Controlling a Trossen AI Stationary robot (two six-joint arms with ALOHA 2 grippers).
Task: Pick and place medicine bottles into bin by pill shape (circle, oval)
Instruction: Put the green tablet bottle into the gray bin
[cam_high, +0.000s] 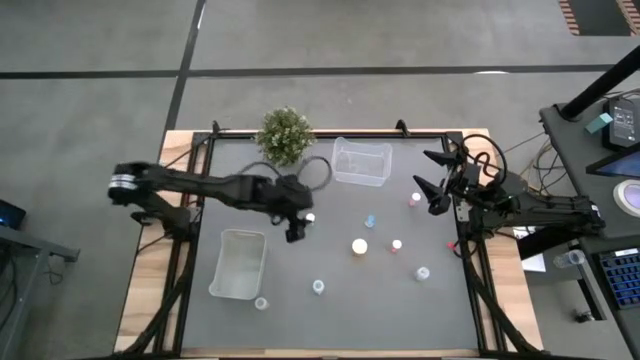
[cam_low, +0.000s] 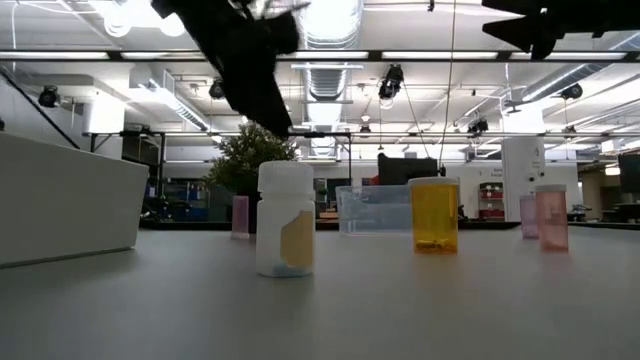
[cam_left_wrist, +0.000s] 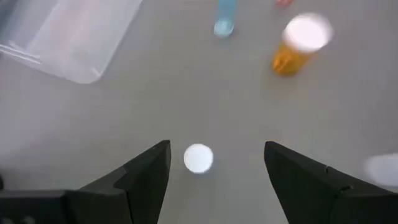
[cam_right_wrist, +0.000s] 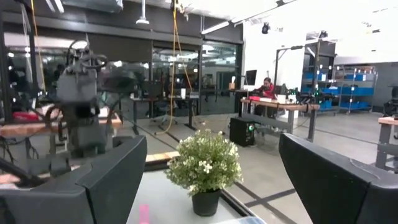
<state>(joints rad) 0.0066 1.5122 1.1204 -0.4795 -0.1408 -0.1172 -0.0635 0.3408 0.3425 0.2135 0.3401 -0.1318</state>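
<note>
Several small white-capped medicine bottles stand upright on the grey table: an orange one (cam_high: 359, 246), a pale blue one (cam_high: 369, 220), pink ones (cam_high: 415, 199) (cam_high: 396, 245), and others near the front (cam_high: 318, 287) (cam_high: 261, 303) (cam_high: 422, 272). My left gripper (cam_high: 297, 228) is open and points down over one bottle (cam_high: 309, 217). In the left wrist view its white cap (cam_left_wrist: 198, 157) shows below, between the spread fingers (cam_left_wrist: 217, 149), which do not touch it. My right gripper (cam_high: 432, 172) is open and empty, raised at the table's right side.
A clear bin (cam_high: 362, 162) stands at the far middle, and a second clear bin (cam_high: 238, 263) at the near left. A green bushy plant (cam_high: 285, 133) stands at the far edge. The orange bottle (cam_left_wrist: 297, 46) and the blue bottle (cam_left_wrist: 224, 18) stand beyond my left gripper.
</note>
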